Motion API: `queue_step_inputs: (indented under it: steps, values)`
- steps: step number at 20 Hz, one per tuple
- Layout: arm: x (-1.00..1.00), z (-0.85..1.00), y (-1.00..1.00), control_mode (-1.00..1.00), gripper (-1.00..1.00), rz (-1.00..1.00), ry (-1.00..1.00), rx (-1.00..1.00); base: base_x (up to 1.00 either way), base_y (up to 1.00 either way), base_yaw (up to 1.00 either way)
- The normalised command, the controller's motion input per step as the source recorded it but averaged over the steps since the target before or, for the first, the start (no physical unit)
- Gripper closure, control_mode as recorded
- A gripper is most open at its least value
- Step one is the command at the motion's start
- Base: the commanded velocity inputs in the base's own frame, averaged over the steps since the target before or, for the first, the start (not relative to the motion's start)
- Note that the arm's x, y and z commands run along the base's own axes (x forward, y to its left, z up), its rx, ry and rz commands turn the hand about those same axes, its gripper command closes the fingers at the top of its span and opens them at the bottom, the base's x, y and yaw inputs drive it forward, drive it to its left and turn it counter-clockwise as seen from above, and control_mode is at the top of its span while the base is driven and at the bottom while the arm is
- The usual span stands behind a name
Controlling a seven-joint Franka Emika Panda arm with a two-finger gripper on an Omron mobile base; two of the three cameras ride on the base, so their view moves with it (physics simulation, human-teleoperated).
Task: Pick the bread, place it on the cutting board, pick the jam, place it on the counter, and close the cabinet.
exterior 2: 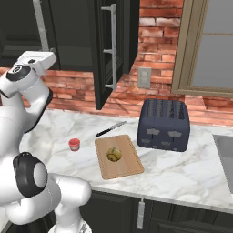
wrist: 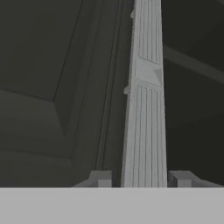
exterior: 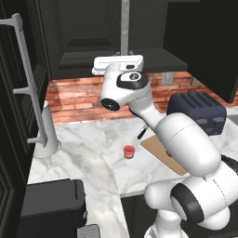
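The bread, a round golden bun, lies on the wooden cutting board. The jam, a red jar, stands on the marble counter left of the board, also seen as the jam in the left base view. The black cabinet has doors standing open, one with a silver bar. My gripper is raised high at the cabinet and open, one fingertip on each side of a vertical silver bar handle. Nothing is held.
A dark toaster stands right of the board, and a knife lies behind it. An open door hangs close at the left, with a grey canister below it. A black appliance sits front left and a sink lies far right.
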Motion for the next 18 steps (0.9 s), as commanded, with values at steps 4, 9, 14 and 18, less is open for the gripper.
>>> queue_step_inputs:
  steps: [4,9,14,18]
  values:
    - [0.00,-0.02,0.00,-1.00,-1.00,0.05,0.00,0.00,0.00,0.00,0.00]
    - [0.00,0.00,0.00,-1.00,-1.00,0.05,0.00,0.00,0.00,0.00,0.00]
    - [0.00,0.00,0.00,-1.00,-1.00,0.03,0.00,0.00,0.00,0.00,0.00]
    - [0.00,0.00,0.00,-1.00,-1.00,0.00,0.00,0.00,0.00,0.00,0.00]
